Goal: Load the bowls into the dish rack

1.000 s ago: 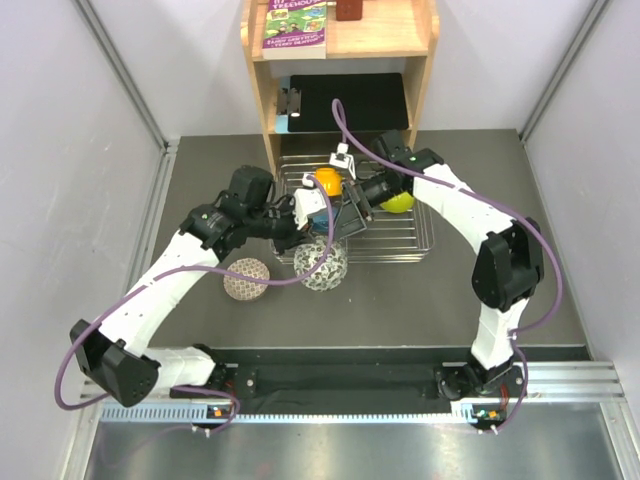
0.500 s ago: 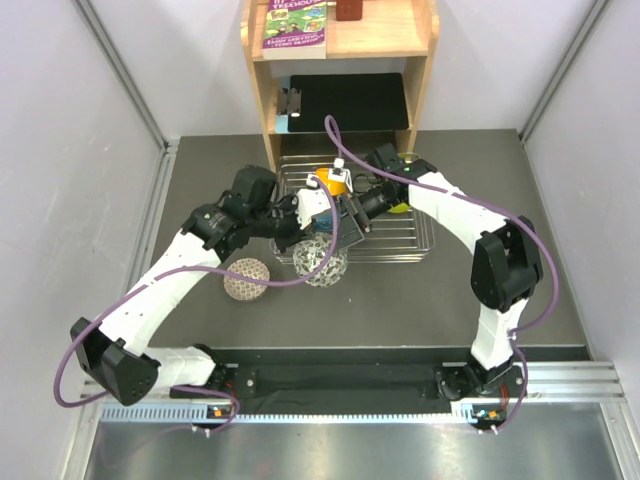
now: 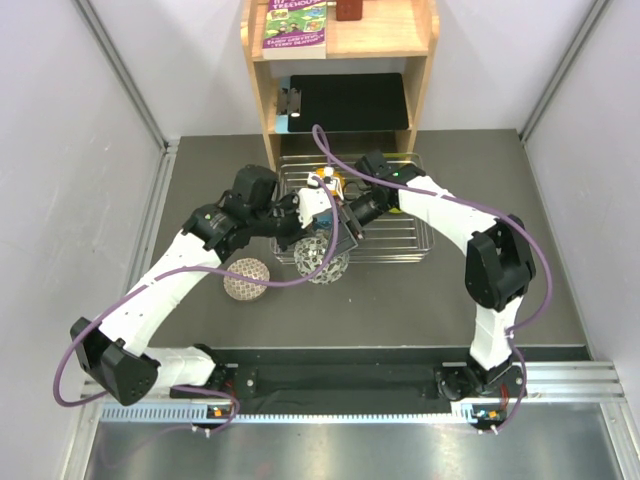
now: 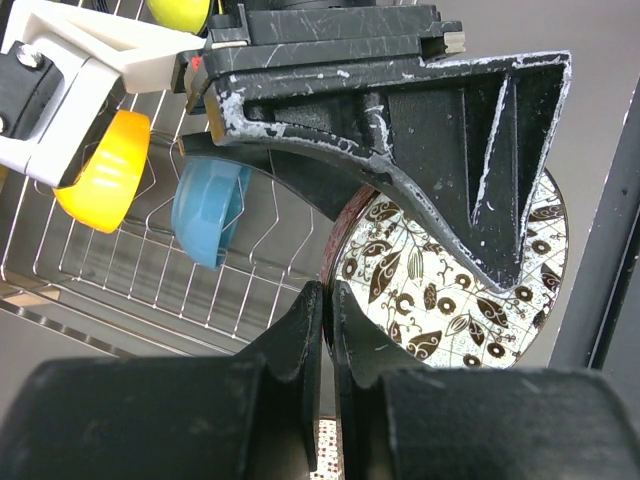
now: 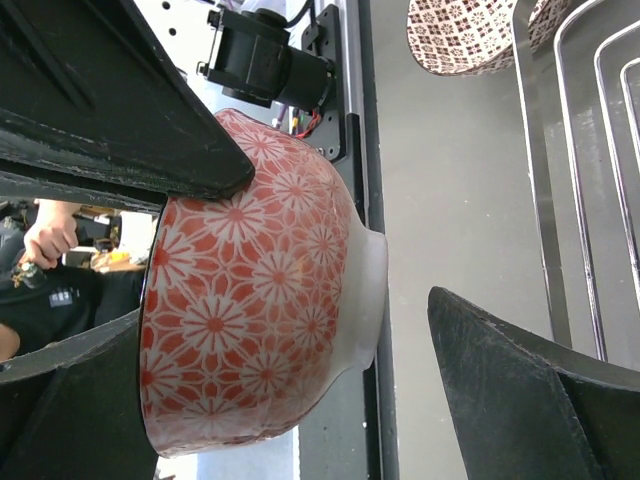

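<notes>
Handover, it looks like, at the front-left corner of the rack [image 3: 390, 258]. Left of the rack sits the pink bowl [image 3: 245, 280], untouched. The left gripper [image 4: 326, 300] pinches the rim of the leafy bowl [image 4: 420, 300]. The right gripper [image 5: 285, 330] is spread around its body, one finger clear. Next, I'd judge, right closes, left lets go, and the bowl slots in beside the orange bowl [image 4: 100, 175] and blue bowl [image 4: 210, 215]. The lime bowl [image 4: 180, 10] is cut off.
</notes>
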Controlling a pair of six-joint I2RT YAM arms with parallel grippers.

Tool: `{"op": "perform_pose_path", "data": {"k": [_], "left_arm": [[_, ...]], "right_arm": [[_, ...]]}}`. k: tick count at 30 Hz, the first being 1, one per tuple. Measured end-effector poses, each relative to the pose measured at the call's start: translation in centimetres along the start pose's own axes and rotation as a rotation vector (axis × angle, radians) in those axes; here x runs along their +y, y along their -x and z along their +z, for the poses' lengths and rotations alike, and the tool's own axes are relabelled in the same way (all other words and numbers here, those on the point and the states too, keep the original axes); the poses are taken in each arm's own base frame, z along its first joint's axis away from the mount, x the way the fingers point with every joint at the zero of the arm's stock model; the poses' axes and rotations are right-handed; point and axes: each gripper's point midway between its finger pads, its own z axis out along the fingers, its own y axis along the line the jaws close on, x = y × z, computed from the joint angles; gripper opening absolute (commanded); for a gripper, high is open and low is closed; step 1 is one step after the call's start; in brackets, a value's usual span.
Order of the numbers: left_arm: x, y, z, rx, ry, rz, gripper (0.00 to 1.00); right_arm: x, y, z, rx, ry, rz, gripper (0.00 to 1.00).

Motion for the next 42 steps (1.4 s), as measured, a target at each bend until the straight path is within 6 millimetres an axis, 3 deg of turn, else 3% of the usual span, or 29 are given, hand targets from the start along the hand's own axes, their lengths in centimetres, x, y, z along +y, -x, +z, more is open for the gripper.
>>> {"op": "perform_pose_path", "data": {"k": [15,20,32,33,34,38,42], "left_arm": [[0.0,0.1,0.1,-0.001,0.002,0.008,0.0],[-0.1,0.2,0.1,-0.003,0.001,0.008,0.0],[-0.1,0.2,0.1,-0.003,0.0,0.01,0.0],[-0.1,0.2,0.1,-0.003,0.001,0.009,0.03],[-0.1,0.2,0.1,-0.003,0.001,0.01,0.19],[0.0,0.3,0.1,-0.008,0.001,0.017,0.39],[0.0,0.5,0.1,-0.015,-0.001,0.029,0.49]], "right_arm": [[1.3,0.0,0.0,-0.005,0.071,0.01,0.77],[1.5,-0.1,0.0,-0.004,0.089,0.013,0.59],[1.3,-0.4,0.2,0.003,0.106,0.022,0.34],[1.3,-0.3,0.2,0.003,0.106,0.022,0.33],[1.2,-0.3,0.2,0.003,0.106,0.02,0.31],[1.3,-0.3,0.2,0.003,0.108,0.016,0.24],[1.3,-0.3,0.2,0.003,0.109,0.015,0.21]]}}
